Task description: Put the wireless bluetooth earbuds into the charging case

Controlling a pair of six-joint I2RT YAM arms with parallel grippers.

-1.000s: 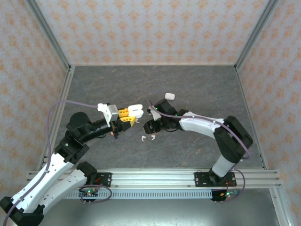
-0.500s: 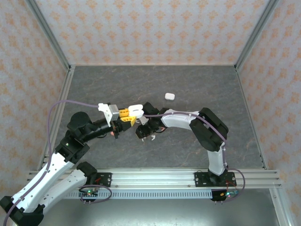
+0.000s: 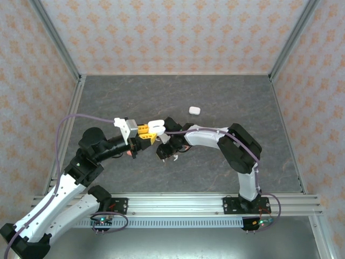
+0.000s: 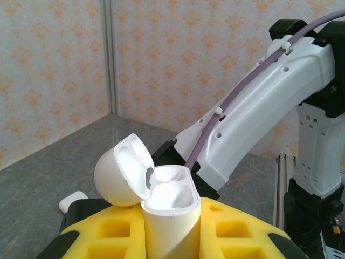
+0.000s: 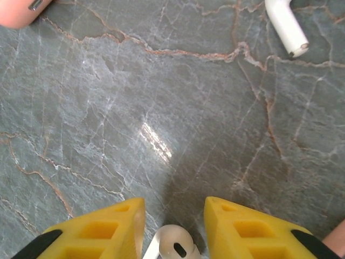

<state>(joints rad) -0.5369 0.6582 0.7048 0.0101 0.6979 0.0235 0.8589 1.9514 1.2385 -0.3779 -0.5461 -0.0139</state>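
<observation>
My left gripper [image 3: 148, 132] is shut on a white charging case [image 4: 170, 216], held upright between its yellow fingers [image 4: 237, 232] with the lid [image 4: 121, 172] flipped open and both wells empty. My right gripper [image 3: 163, 151] is low over the table just right of it, its jaws apart. A white earbud [image 5: 173, 245] lies between the right gripper's [image 5: 174, 216] fingers, close to the left one. Another white earbud [image 5: 285, 24] lies farther ahead on the table. A white bud [image 3: 173, 157] shows beside the right gripper in the top view.
A second white case [image 3: 194, 110], closed, sits farther back on the grey stone-patterned table [image 3: 226, 97] and shows again [image 4: 73, 202] in the left wrist view. Coral-pink pieces [image 5: 19, 11] sit at the right wrist view's corners. Patterned walls enclose the table.
The right arm swung left and its gripper came down over the white earbuds near the left gripper, then stayed there. The left gripper kept hold of the open case, barely moving.
</observation>
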